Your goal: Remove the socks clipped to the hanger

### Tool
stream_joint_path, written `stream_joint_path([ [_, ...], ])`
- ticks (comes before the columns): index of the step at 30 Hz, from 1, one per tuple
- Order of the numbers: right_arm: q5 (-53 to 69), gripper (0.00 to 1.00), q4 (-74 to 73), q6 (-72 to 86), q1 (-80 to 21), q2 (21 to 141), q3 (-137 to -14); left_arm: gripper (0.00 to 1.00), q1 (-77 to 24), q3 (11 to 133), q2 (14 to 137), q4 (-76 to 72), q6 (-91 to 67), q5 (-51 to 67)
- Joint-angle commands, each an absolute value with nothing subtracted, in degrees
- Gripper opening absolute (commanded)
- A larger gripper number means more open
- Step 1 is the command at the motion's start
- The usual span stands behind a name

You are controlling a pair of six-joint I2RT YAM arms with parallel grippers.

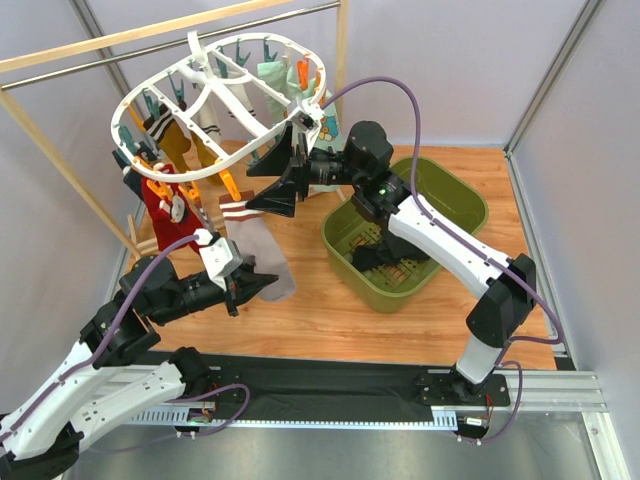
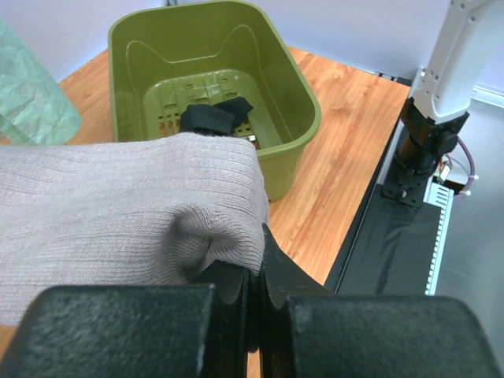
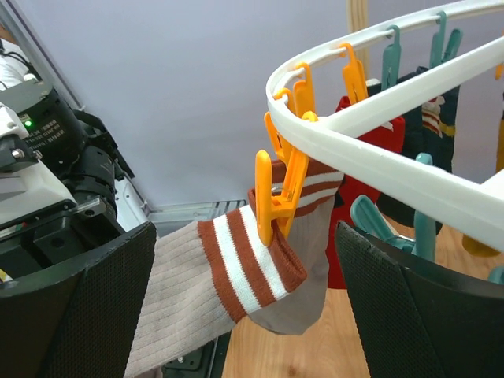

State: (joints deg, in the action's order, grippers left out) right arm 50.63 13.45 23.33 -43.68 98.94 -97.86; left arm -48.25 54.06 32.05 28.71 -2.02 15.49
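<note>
Left gripper (image 2: 256, 272) pinches grey sock (image 2: 118, 201) at its lower end. Right gripper (image 3: 244, 236) spread wide, flanking orange clip (image 3: 277, 193) on hanger (image 3: 378, 153).

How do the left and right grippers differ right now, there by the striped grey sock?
The left gripper is shut on the lower end of the grey sock; the right gripper stands wide open, holding nothing. The left gripper sits a little lower, well above the table; the right gripper is raised at the rim of the hanger, facing the orange clip on the cuff. Both work the same sock.
</note>
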Motion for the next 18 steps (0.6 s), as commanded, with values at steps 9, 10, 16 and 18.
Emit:
stream_joint_path([
  [9, 52.1, 0.96, 28.3, 38.2, -43.3, 104.6, -105.2, 0.00, -48.2, 57.7, 33.3, 27.8, -1.1, 20.6],
  [10, 52.0, 0.96, 28.3, 38.2, -43.5, 105.1, -105.5, 0.00, -48.1, 57.8, 33.5, 27.8, -1.0, 20.7],
  [16, 48.6, 0.96, 25.6, 36.5, -43.7, 105.5, -105.8, 0.00, -48.1, 57.9, 33.9, 27.4, -1.1, 21.1],
  [18, 47.4, 0.96, 25.6, 35.9, -43.9, 105.0, -104.6, 0.00, -48.1, 57.7, 34.0, 27.2, -1.1, 21.0],
])
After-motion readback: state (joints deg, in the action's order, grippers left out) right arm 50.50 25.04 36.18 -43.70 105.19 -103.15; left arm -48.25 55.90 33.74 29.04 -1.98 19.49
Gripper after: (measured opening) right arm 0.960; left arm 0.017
